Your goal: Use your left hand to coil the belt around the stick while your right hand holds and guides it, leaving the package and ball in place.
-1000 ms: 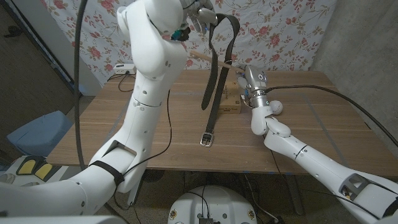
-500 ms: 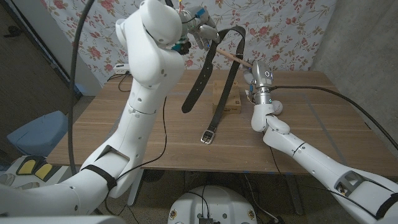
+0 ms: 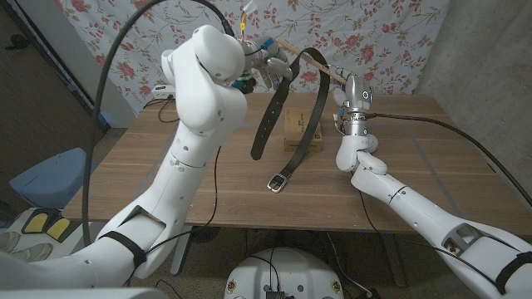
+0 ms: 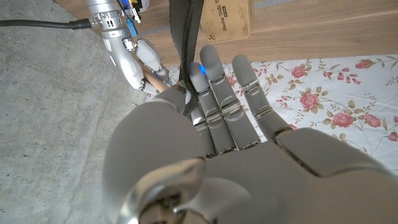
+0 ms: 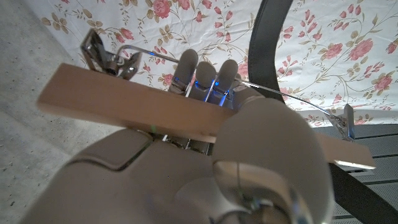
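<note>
While the head view takes in the whole scene, it shows the left hand (image 3: 268, 65) raised high over the far side of the counter (image 3: 166, 178), gripping the black belt (image 3: 309, 116) where it arches over the wooden stick (image 3: 312, 72). One end of the belt hangs free above the counter; the other, with the metal buckle (image 3: 278, 183), rests on the wood nearer the robot. The right hand (image 3: 347, 101) stands to the right of the belt, and the stick runs up and left from it toward the left hand.

The cardboard package (image 3: 296, 129) sits on the counter behind the hanging belt, partly covered by it. The ball is hidden.

The left wrist view adds that the belt (image 4: 185, 37) passes between the thumb and the fingers (image 4: 219, 87) of the left hand (image 4: 205, 143), pinched there, with the package (image 4: 225, 18) cut off at the frame edge.

The right wrist view alone shows the right hand (image 5: 205, 149) closed around the stick (image 5: 155, 109), thumb across it, belt (image 5: 273, 37) looping behind.
</note>
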